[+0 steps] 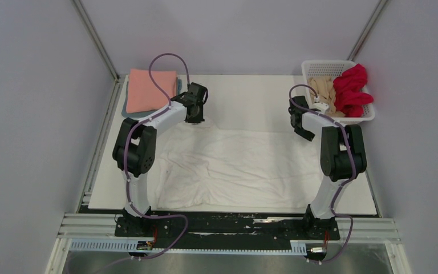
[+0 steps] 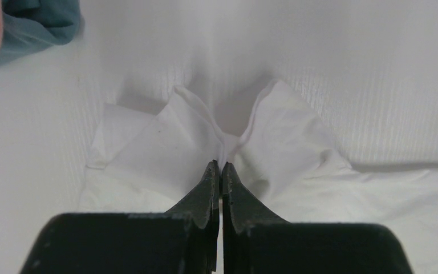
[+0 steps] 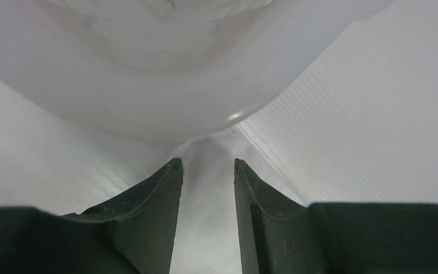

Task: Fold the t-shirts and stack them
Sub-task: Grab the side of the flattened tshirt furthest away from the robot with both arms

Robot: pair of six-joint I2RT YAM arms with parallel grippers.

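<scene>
A white t-shirt (image 1: pixel 234 165) lies spread across the middle of the table. My left gripper (image 1: pixel 195 118) is at its back left corner, and in the left wrist view my left gripper (image 2: pixel 220 164) is shut on a pinched fold of the white t-shirt (image 2: pixel 171 142). My right gripper (image 1: pixel 303 130) hovers at the shirt's back right corner. In the right wrist view my right gripper (image 3: pixel 205 162) has its jaws apart, with a strip of white cloth (image 3: pixel 208 194) between them. A folded salmon pink t-shirt (image 1: pixel 151 90) lies on a grey-blue t-shirt (image 1: pixel 126 109) at the back left.
A white lattice basket (image 1: pixel 319 68) at the back right holds a beige t-shirt (image 1: pixel 322 91) and a red t-shirt (image 1: pixel 353 88). The basket's rounded corner (image 3: pixel 148 97) looms just beyond the right fingertips. Grey walls close in both sides.
</scene>
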